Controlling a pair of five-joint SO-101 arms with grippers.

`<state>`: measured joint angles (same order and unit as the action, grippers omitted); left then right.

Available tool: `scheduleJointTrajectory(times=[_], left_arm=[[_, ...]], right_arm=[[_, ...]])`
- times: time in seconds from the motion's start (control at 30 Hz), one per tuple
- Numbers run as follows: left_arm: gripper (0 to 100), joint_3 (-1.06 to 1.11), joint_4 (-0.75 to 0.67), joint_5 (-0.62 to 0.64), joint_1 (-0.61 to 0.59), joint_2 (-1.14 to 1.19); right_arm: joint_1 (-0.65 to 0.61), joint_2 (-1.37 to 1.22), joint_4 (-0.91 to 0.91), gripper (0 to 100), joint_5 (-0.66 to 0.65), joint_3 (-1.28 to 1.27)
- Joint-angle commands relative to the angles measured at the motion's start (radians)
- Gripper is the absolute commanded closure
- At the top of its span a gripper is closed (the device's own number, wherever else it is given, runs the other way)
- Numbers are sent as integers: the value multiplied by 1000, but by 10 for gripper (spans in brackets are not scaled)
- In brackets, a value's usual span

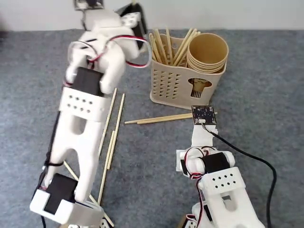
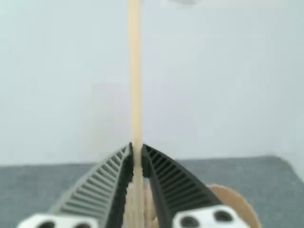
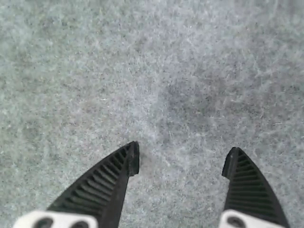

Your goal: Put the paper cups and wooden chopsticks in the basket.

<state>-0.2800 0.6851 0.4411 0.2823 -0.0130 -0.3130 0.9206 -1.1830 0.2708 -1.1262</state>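
A beige slotted basket (image 1: 168, 85) stands at the back of the grey carpet. It holds several wooden chopsticks (image 1: 168, 45) and a stack of paper cups (image 1: 207, 50). My left gripper (image 1: 134, 23) is raised just beside the basket's left rim. In the left wrist view the left gripper (image 2: 137, 159) is shut on a single chopstick (image 2: 135, 71) that stands upright, with a cup rim (image 2: 235, 202) below it. My right gripper (image 3: 180, 161) is open over bare carpet, nothing between its fingers. Two loose chopsticks (image 1: 159, 118) lie in front of the basket.
Several more loose chopsticks (image 1: 113, 128) lie along the left arm's right side, and others (image 1: 102, 213) lie near its base. The right arm (image 1: 216, 175) sits at the front right with its black cable (image 1: 256, 159) trailing to the right.
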Motion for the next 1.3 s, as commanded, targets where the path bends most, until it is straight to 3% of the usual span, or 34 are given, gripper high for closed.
scheduleJointTrajectory(times=[0.0,0.13,0.23,0.33,0.4,0.53,0.77,1.0,1.27], left_arm=[[988,134,-304,12,32,-5],[988,375,-654,9,34,-5],[988,555,-885,-91,49,-5],[988,707,-1023,-199,78,-6],[987,753,-1036,-218,87,-6],[979,740,-873,-216,87,-6],[804,587,-443,-54,78,-18],[806,364,-75,-51,69,-18],[806,156,408,-54,-43,-18]], right_arm=[[-1,16,5,704,6,3],[-1,16,5,704,5,3],[-1,16,5,704,3,3],[-1,16,8,704,2,3],[-1,16,8,704,2,3],[-1,16,7,704,2,3],[-1,16,2,704,2,3],[-1,12,1,704,5,3],[-1,10,1,704,5,3]])
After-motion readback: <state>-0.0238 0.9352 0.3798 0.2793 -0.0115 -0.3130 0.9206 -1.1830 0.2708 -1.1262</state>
